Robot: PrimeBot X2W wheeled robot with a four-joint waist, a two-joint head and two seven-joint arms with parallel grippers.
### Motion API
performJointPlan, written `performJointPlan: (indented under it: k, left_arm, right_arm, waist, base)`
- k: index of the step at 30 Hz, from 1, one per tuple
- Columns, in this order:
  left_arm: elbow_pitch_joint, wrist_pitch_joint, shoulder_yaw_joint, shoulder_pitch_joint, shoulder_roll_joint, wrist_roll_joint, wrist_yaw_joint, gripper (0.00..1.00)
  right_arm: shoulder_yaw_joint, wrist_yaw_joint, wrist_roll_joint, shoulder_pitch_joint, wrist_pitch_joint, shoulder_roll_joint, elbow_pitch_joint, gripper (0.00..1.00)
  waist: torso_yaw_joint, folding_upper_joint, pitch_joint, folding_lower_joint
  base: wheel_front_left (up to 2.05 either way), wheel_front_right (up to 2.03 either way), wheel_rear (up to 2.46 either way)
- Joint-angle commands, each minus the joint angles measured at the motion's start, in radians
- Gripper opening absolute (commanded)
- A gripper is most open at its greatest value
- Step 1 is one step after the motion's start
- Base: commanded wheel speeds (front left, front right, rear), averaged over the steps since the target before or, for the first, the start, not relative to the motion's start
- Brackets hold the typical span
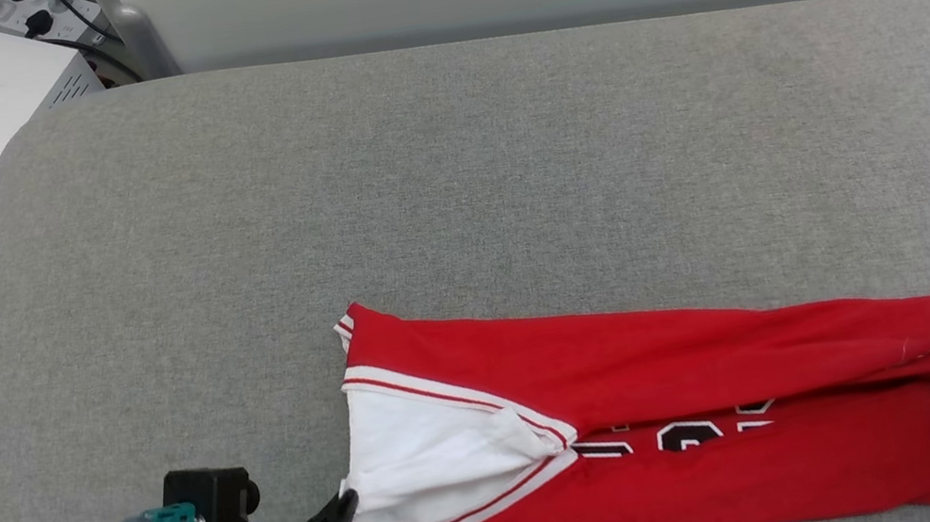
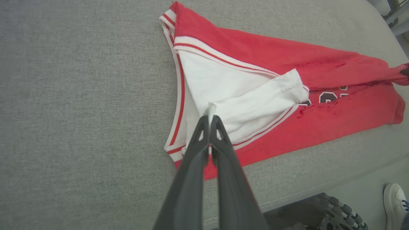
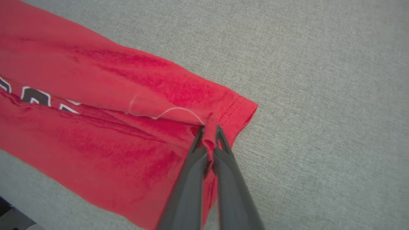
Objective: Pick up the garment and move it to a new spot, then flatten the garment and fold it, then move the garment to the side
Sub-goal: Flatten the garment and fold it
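Grey cushion (image 1: 447, 159) bears jersey (image 1: 683, 356); left gripper (image 2: 209, 119) clamps white fabric (image 2: 255, 99), right gripper (image 3: 209, 129) clamps red hem (image 3: 238, 111); left wrist view shows shoe (image 2: 394, 199).

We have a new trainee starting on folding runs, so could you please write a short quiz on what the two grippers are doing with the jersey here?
1. True or false: the left gripper is shut on white fabric of the garment.
2. What is the right gripper shut on? A) the striped collar B) red fabric at the garment's hem end C) nothing, its fingers are spread
3. Fill in: the garment lies on a ___ padded surface.
Key: 1 true; 2 B; 3 grey.
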Motion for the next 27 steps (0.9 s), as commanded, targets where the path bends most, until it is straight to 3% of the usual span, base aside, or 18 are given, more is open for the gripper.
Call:
performJointPlan:
  k: [1, 7, 8, 9, 10, 19, 27]
  left_arm:
    - [0.005, 0.005, -0.006, 0.018, 0.003, -0.018, -0.007, 0.00]
    - [0.038, 0.021, -0.033, 0.015, -0.006, -0.011, -0.018, 0.00]
    - [0.048, 0.016, -0.035, 0.013, -0.009, -0.007, -0.021, 0.18]
    - [0.056, 0.010, -0.037, 0.011, -0.011, -0.003, -0.024, 0.38]
    - [0.068, 0.010, -0.043, 0.013, -0.014, -0.001, -0.028, 1.00]
    - [0.128, -0.059, -0.035, 0.007, -0.037, 0.021, -0.036, 1.00]
    - [0.119, -0.213, 0.042, -0.020, -0.074, 0.040, -0.017, 1.00]
  right_arm:
    - [0.008, -0.001, -0.006, 0.004, -0.012, -0.007, 0.006, 0.00]
    - [0.066, -0.001, -0.021, -0.016, -0.036, -0.035, 0.022, 0.00]
    - [0.082, -0.001, -0.038, -0.021, -0.047, -0.047, 0.021, 0.26]
    - [0.092, -0.001, -0.041, -0.023, -0.047, -0.051, 0.028, 0.69]
    - [0.104, -0.001, -0.039, -0.026, -0.054, -0.053, 0.030, 1.00]
    - [0.112, -0.001, 0.044, -0.028, -0.044, -0.048, 0.021, 1.00]
    - [-0.074, -0.001, 0.088, -0.005, 0.100, 0.016, -0.062, 1.00]
  waist:
    - [0.000, 0.0118, 0.001, 0.0001]
    - [-0.004, 0.0118, 0.008, 0.0001]
    - [-0.005, 0.0118, 0.010, 0.0001]
    - [-0.006, 0.0118, 0.011, 0.0001]
    - [-0.007, 0.0118, 0.011, 0.0001]
    - [-0.022, 0.0118, -0.034, 0.0001]
    - [-0.038, 0.0118, -0.075, 0.0001]
  base:
    - [0.00, 0.00, 0.00]
    - [0.00, 0.00, 0.00]
    - [0.00, 0.00, 0.00]
    - [0.00, 0.00, 0.00]
    - [0.00, 0.00, 0.00]
    - [0.00, 0.00, 0.00]
    - [0.00, 0.00, 0.00]
